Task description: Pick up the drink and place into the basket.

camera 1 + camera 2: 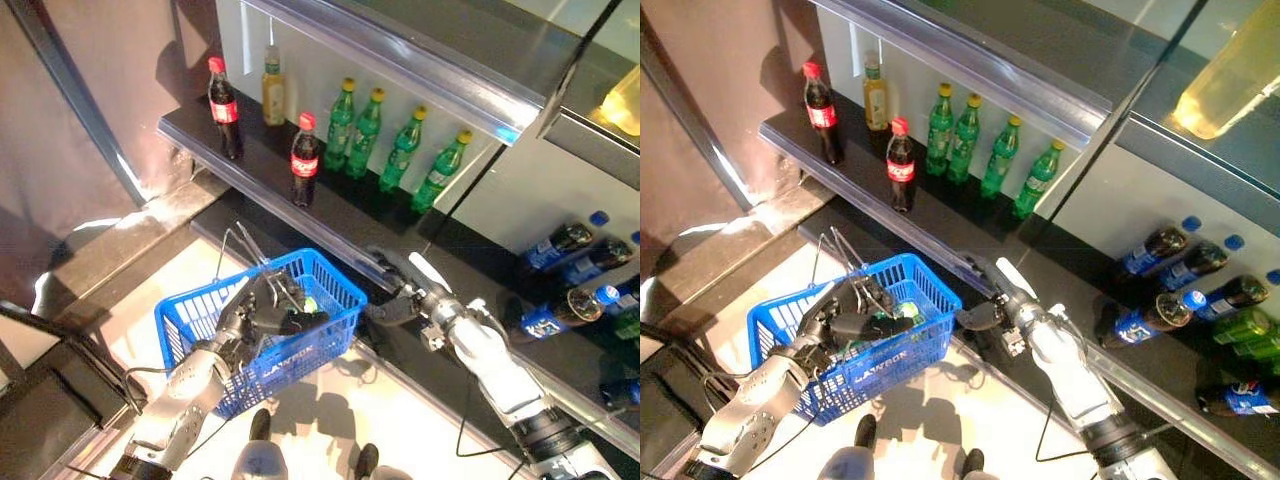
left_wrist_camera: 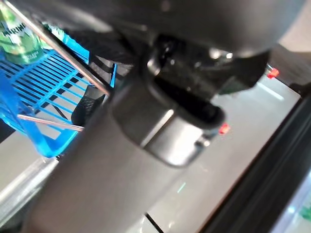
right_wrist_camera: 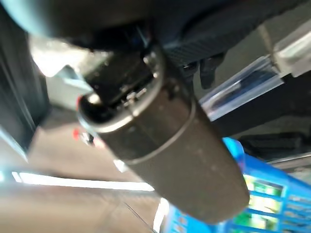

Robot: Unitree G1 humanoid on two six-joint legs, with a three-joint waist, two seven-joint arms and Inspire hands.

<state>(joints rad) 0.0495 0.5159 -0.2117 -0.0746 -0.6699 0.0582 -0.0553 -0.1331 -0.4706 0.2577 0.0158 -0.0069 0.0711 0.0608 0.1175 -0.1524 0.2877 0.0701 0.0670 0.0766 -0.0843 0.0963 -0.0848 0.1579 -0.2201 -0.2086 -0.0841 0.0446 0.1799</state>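
A blue plastic basket (image 1: 285,357) hangs in front of the shelves, and my left hand (image 1: 262,312) has its fingers curled round the wire handle (image 1: 243,252). A green bottle (image 1: 311,303) lies inside it, also visible as the green bottle (image 2: 18,40) through the mesh in the left wrist view. My right hand (image 1: 398,296) hovers just right of the basket's rim, fingers relaxed and holding nothing, its white thumb cover (image 1: 426,269) pointing up. In the right wrist view the basket (image 3: 274,194) shows past the hand.
On the upper shelf (image 1: 200,145) stand two cola bottles (image 1: 304,160), a yellow bottle (image 1: 272,88) and several green bottles (image 1: 402,148). Dark bottles and green drinks stand on a shelf at the same level at the right. A shelf edge (image 1: 400,370) runs under my right arm.
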